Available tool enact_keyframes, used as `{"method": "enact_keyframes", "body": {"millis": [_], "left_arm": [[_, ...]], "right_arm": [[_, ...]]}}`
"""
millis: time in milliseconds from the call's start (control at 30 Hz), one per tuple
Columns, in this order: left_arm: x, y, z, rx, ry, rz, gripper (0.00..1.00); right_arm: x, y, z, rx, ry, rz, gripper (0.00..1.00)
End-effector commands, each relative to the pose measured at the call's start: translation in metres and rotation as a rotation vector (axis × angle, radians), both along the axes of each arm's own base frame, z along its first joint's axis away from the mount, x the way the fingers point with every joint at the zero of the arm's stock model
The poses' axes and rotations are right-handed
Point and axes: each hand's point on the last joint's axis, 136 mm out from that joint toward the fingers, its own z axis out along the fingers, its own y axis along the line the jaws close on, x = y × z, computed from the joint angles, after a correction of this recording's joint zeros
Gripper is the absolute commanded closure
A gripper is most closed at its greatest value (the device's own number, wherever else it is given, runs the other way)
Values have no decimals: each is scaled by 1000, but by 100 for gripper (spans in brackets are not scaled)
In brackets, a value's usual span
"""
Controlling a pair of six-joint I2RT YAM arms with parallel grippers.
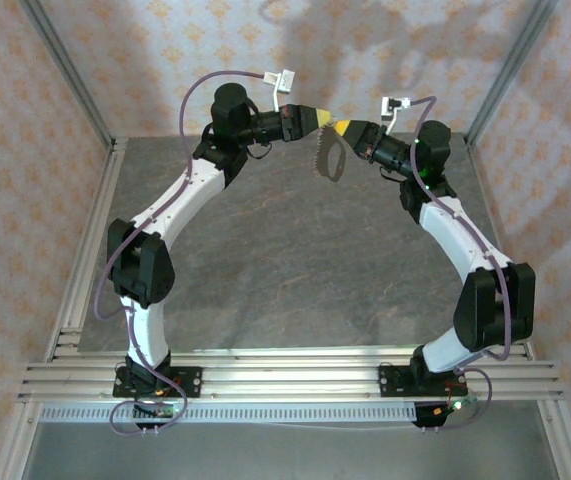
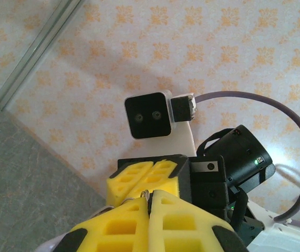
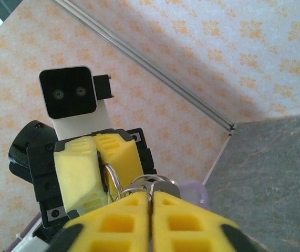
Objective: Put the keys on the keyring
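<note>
Left gripper [image 1: 320, 118] pinches the keyring [image 1: 337, 168]; right gripper [image 1: 342, 127] is pressed together against it. Light, slippery ring, I judge: best held on its bare side.

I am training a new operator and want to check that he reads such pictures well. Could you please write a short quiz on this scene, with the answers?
1. True or false: the keyring lies flat on the table.
2. How do the left gripper and the right gripper stand? A. Far apart, at the side walls. B. Tip to tip, raised over the far part of the table. C. Both resting on the table.
3. Fill in: the jaws of both grippers are ___.
Key: 1. False: it hangs in the air just below the gripper tips. 2. B. 3. shut.
</note>
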Motion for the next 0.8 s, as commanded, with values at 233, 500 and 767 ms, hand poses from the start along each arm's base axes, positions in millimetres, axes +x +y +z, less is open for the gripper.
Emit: {"method": "enact_keyframes", "body": {"millis": [233,500,767], "left_arm": [[-17,5,42,-53,-107,9,100],[-16,5,44,-55,-109,15,100],[-17,5,45,-55,-111,7,100]], "right_arm": [[-26,8,19,-28,-90,47,100],[-42,13,2,-95,-78,78,100],[-50,4,-4,-137,-72,26,95]]}}
